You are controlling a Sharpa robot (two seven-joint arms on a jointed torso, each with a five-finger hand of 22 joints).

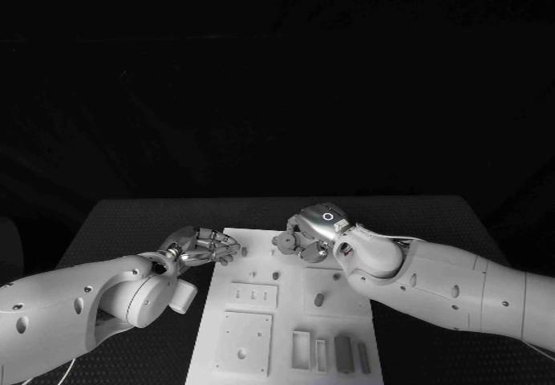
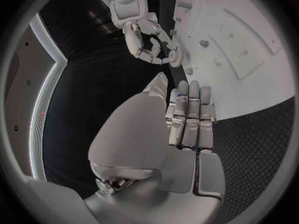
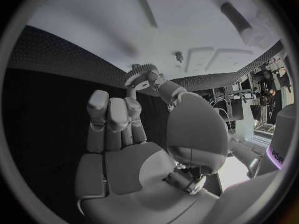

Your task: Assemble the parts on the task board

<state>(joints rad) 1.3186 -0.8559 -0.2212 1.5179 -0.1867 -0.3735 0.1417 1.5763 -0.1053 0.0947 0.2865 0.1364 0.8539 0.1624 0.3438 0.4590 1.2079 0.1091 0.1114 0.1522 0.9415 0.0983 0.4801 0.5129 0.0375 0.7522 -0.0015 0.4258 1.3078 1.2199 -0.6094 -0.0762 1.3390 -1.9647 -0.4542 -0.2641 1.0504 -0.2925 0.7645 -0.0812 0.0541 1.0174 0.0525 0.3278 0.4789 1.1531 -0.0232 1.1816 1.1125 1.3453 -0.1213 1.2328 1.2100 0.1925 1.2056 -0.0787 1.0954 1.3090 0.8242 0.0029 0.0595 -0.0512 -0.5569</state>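
My right hand (image 1: 310, 233) pinches a small grey toothed gear (image 3: 142, 76) at its fingertips, over the far end of the flat white rectangular task board (image 1: 289, 321). My left hand (image 1: 199, 245) holds nothing, fingers (image 2: 190, 115) straight and pressed together, just off the board's far left corner. Nearer me than both hands, grey slotted blocks (image 1: 342, 351) and a small upright peg (image 1: 319, 299) sit on the board.
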